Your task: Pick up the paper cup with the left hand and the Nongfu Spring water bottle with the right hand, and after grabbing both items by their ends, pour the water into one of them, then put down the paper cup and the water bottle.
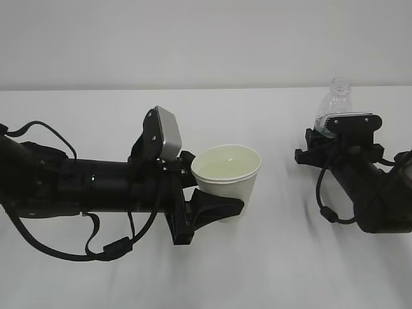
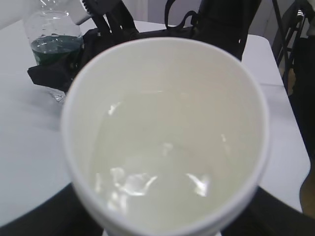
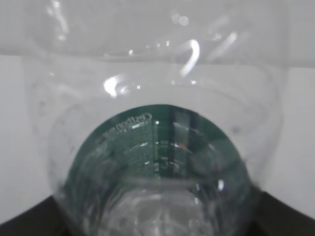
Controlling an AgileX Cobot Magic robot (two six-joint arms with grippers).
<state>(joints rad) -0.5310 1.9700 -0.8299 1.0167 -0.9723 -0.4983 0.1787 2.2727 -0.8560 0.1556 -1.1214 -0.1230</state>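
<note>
**A:** Tell me, where do you see the paper cup (image 1: 226, 175) now?

**B:** You have it held upright above the white table (image 1: 270, 270), near the middle. The left hand (image 1: 207, 193) comes from the left side, and its two black fingers are on both sides of the cup's lower part and pinch it. From the left wrist view you look straight into the cup (image 2: 165, 132), and the water (image 2: 157, 162) is inside, clear, with small bright reflections.

**A:** And the Nongfu Spring water bottle (image 1: 335, 106)?

**B:** It is well apart from the cup, at the right side of the table, standing upright. You see only its clear neck and shoulder over the black plate of the right hand (image 1: 322, 145). The neck has no cap. In the right wrist view the bottle (image 3: 157, 162) fills the picture, with the dark green label and white print. The right fingers are around the bottle's body and grip it. If water remains in the bottle, I cannot tell.
</note>
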